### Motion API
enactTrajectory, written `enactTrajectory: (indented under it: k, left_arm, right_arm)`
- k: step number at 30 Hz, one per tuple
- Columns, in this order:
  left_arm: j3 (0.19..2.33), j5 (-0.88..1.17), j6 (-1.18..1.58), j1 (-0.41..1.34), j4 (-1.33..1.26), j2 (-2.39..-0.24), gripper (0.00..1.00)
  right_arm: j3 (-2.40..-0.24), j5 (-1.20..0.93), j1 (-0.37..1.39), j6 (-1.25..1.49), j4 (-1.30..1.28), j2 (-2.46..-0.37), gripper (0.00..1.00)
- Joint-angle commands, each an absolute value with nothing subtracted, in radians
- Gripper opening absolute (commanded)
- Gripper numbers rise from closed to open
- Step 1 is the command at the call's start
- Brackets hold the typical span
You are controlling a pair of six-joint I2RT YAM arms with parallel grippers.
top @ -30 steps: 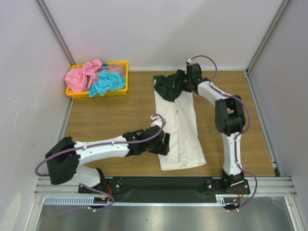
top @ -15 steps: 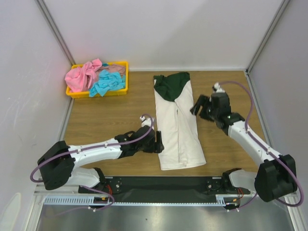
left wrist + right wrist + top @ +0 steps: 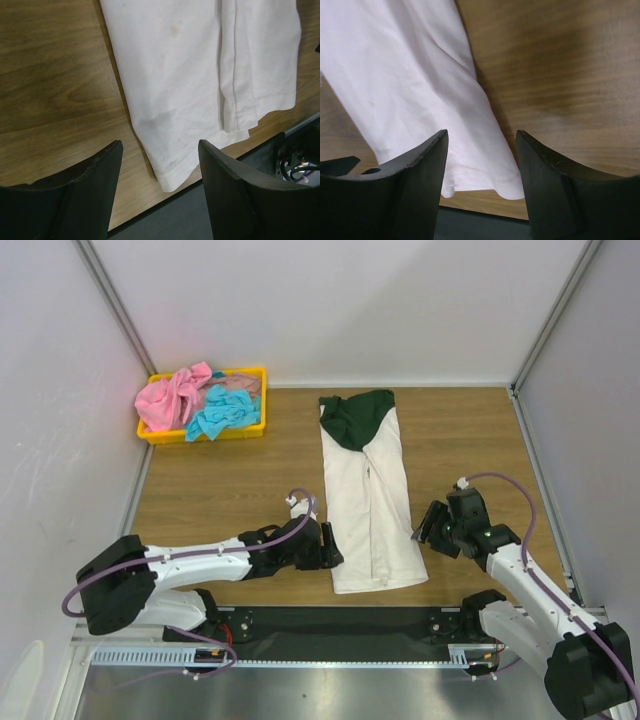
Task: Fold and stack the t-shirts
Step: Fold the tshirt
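A white t-shirt point(image 3: 372, 505) with dark green sleeves lies folded into a long strip down the middle of the table, green end far, hem near. My left gripper point(image 3: 330, 548) stands open just left of the hem's left corner point(image 3: 170, 175), holding nothing. On the other side my right gripper point(image 3: 428, 530) is open beside the hem's right corner point(image 3: 510, 185), also empty. More t-shirts, pink point(image 3: 172, 395) and turquoise point(image 3: 222, 414), lie crumpled in the tray.
A yellow plastic tray point(image 3: 250, 373) sits at the table's far left corner. The black base rail point(image 3: 340, 622) runs along the near edge, right below the shirt's hem. Grey walls close in the left, right and back.
My right arm swung from the shirt's green far end down to the near right hem corner. The left gripper slid slightly nearer along the left edge. The green sleeve now lies flat.
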State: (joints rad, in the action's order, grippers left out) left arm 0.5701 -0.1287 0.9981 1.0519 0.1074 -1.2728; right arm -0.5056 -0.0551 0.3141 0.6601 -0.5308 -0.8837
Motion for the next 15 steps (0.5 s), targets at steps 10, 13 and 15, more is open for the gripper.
enactTrajectory:
  k: [10,13,15]
  left_arm:
    - [0.6,-0.114,1.046,1.066,0.103,-1.331,0.66]
    - [0.617,-0.098,1.037,1.066,0.097,-1.359,0.66]
    - [0.627,-0.086,1.031,1.066,0.104,-1.377,0.65]
  right_arm:
    - [-0.414,-0.138,0.319,0.716,-0.591,-0.793,0.55]
    - [-0.397,-0.169,0.324,0.724,-0.584,-0.793,0.51]
    - [-0.384,-0.178,0.331,0.724,-0.591,-0.799,0.5]
